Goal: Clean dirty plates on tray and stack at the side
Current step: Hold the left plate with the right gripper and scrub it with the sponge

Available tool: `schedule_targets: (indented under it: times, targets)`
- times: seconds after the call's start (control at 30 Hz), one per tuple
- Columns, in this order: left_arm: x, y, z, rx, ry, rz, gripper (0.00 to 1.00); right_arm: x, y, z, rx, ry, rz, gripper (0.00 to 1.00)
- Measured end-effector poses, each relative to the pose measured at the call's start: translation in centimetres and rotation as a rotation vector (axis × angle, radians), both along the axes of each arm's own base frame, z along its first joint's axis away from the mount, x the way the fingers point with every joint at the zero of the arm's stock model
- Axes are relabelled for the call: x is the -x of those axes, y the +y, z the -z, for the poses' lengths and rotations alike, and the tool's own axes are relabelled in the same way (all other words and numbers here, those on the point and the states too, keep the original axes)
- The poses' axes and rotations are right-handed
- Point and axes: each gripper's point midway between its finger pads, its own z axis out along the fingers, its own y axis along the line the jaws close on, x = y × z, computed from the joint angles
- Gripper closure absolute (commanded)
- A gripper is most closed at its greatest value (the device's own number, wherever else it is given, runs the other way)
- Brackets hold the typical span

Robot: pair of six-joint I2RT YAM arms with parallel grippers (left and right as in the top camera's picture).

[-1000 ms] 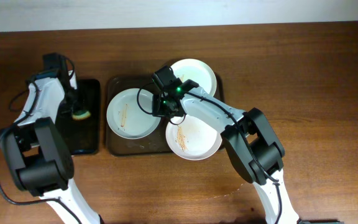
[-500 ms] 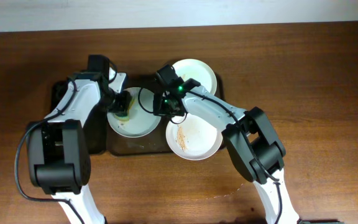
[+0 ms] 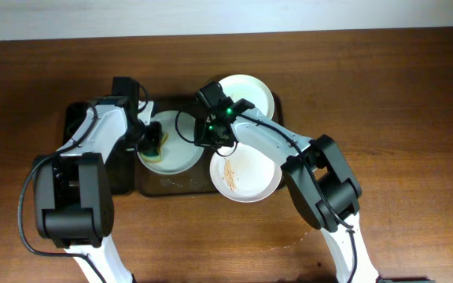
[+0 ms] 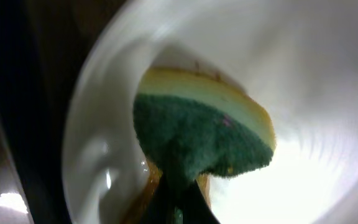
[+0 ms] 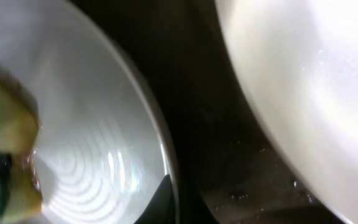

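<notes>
Three white plates lie on the dark brown tray (image 3: 145, 185). My left gripper (image 3: 149, 142) is shut on a yellow-and-green sponge (image 4: 204, 127) and presses it onto the left plate (image 3: 178, 151), whose white surface fills the left wrist view (image 4: 98, 155). My right gripper (image 3: 211, 138) is shut on that plate's right rim (image 5: 168, 177). The front right plate (image 3: 250, 174) has orange-brown streaks left of its centre. The back right plate (image 3: 250, 93) looks clean. The sponge also shows in the right wrist view (image 5: 5, 124).
A smaller black tray (image 3: 121, 174) stands left of the brown tray, mostly under my left arm. In the right wrist view, bare wet tray floor (image 5: 210, 106) lies between the held plate and a neighbouring plate (image 5: 303, 87). Bare wooden table surrounds the trays.
My left gripper has carried the sponge from the black tray rightward onto the left plate, then shifted slightly on it. My right gripper has stayed on the plate's rim.
</notes>
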Motion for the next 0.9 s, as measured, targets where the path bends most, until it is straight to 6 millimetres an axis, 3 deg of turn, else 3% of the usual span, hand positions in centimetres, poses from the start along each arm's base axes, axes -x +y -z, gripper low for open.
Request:
schedule_targets:
  times: [0.13, 0.3, 0.33, 0.47, 0.57, 0.67, 0.77, 0.9]
  targets:
    - [-2.6, -1.3, -0.6, 0.033, -0.113, 0.021, 0.99, -0.1, 0.0, 0.0, -0.005, -0.002, 0.004, 0.96]
    - [-0.7, -6.1, -0.9, 0.180, -0.058, 0.117, 0.99, -0.1, 0.1, 0.0, -0.007, 0.000, 0.002, 0.96]
    - [-0.7, -6.3, -0.9, 0.183, -0.055, 0.116, 0.99, -0.1, 0.1, 0.0, -0.008, 0.001, 0.001, 0.96]
    - [0.3, -4.0, -0.1, 0.076, 0.010, -0.013, 0.99, 0.0, 0.1, 0.0, -0.011, 0.004, 0.000, 0.96]
    - [2.8, -0.9, 0.1, -0.040, 0.122, -0.120, 0.99, -0.6, 0.4, 0.0, -0.030, -0.014, 0.001, 0.96]
    - [3.8, 0.6, 0.2, -0.077, 0.164, -0.164, 0.99, -0.7, 0.7, 0.0, -0.071, -0.001, -0.008, 0.96]
    - [3.5, 0.6, 0.2, -0.077, 0.152, -0.159, 0.99, -0.7, 0.8, 0.1, -0.152, 0.055, -0.022, 0.96]
    - [3.3, -0.6, 0.0, 0.005, 0.133, -0.030, 0.99, -0.9, 0.7, 0.1, -0.191, 0.075, -0.027, 0.96]
